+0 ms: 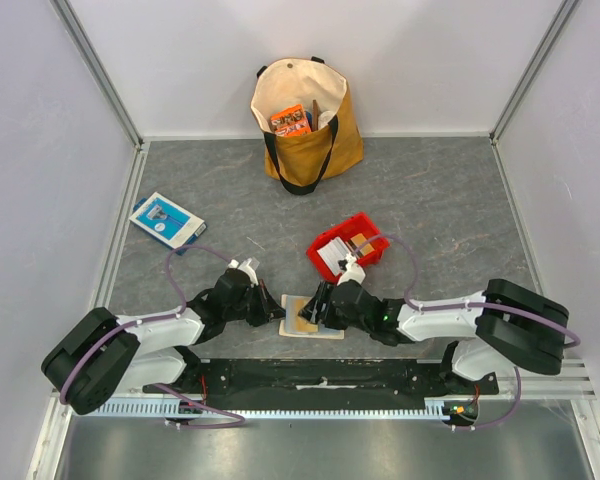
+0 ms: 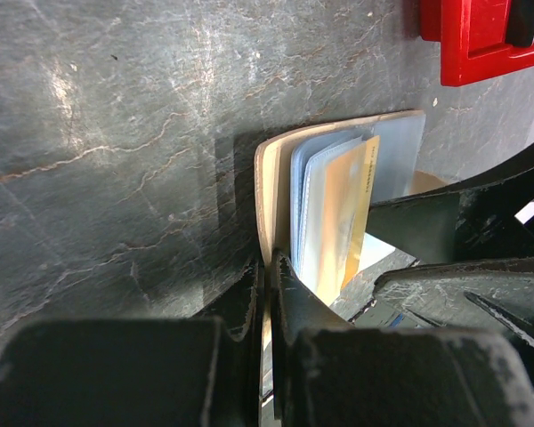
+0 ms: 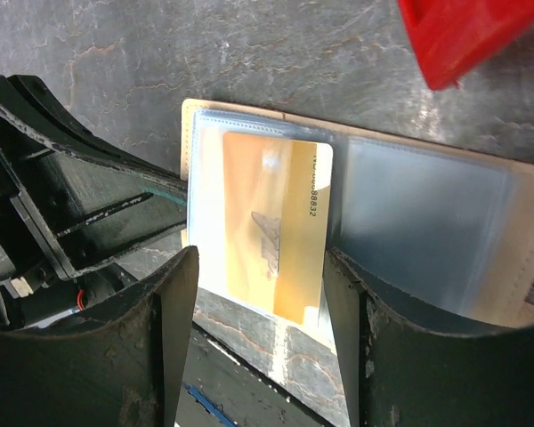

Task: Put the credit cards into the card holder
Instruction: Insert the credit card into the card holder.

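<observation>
Our left gripper [image 2: 269, 267] is pinched tight on the beige cover edge of the card holder [image 1: 300, 324], which lies open on the grey table [image 1: 430, 200] between both arms, near us. Our right gripper [image 3: 260, 262] stands wide, jaws flanking an orange-gold credit card [image 3: 271, 222] tucked in a clear sleeve [image 3: 249, 123]. Far back stands a tote bag [image 1: 305, 150]. A red tray [image 2: 481, 44] sits just beyond the holder, and a blue-and-white box [image 1: 166, 220] lies left.

card holder [image 2: 269, 187] edge in left gripper [image 2: 269, 271]
</observation>
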Robot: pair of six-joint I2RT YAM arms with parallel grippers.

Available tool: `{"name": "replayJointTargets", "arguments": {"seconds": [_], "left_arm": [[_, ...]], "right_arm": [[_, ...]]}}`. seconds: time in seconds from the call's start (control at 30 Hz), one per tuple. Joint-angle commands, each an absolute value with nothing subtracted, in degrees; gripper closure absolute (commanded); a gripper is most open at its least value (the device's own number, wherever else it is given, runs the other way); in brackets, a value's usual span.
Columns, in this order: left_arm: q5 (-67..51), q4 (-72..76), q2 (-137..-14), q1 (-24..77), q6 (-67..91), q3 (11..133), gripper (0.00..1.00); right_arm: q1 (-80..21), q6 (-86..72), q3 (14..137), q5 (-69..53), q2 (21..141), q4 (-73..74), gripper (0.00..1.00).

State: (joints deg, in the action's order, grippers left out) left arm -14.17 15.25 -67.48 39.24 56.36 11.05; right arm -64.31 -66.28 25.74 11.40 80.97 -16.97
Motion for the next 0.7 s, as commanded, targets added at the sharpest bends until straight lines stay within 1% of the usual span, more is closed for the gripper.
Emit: {"name": "replayJointTargets", "arguments": {"seconds": [0.0,0.13,0.23,0.47,0.5,0.53,0.57,0.6,0.67], "left_arm": [[-11.3,8.9,-69.1,39.5,55.3,9.4,0.98],[-11.3,9.0,-69.1,39.5,55.2,9.4,0.98],[-11.3,9.0,-69.3,39.5,55.2,9.3,0.98],[-11.3,9.3,-69.5,39.5,55.3,9.5,0.98],[-11.3,9.3,-69.5,39.5,55.3,9.6,0.98],[-11.3,9.3,-69.6,39.4,55.3,9.7,0.98],[-11.3,9.3,-69.6,39.5,55.3,9.7,0.98],[-11.3,9.3,-69.6,39.5,55.2,9.7,0.98],[-11.3,9.3,-69.6,39.5,55.3,9.7,0.98]], "right_arm": [[-64.5,-64.1,28.1,11.0,85.3,-13.0,0.35],[-64.5,-64.0,29.4,9.5,87.5,-14.3,0.35],[-64.8,-63.1,30.2,9.5,87.6,-14.8,0.37],[-65.5,-62.9,31.8,8.1,86.0,-15.3,0.53],[-65.7,-63.1,32.1,8.1,86.1,-15.2,0.54],[-65.9,-63.3,32.3,7.8,86.0,-15.5,0.57],[-66.0,-63.4,32.5,7.6,86.0,-15.6,0.63],[-66.1,-63.4,32.8,7.3,85.9,-15.6,0.66],[-66.2,-63.5,33.1,7.0,85.5,-15.7,0.66]]}}
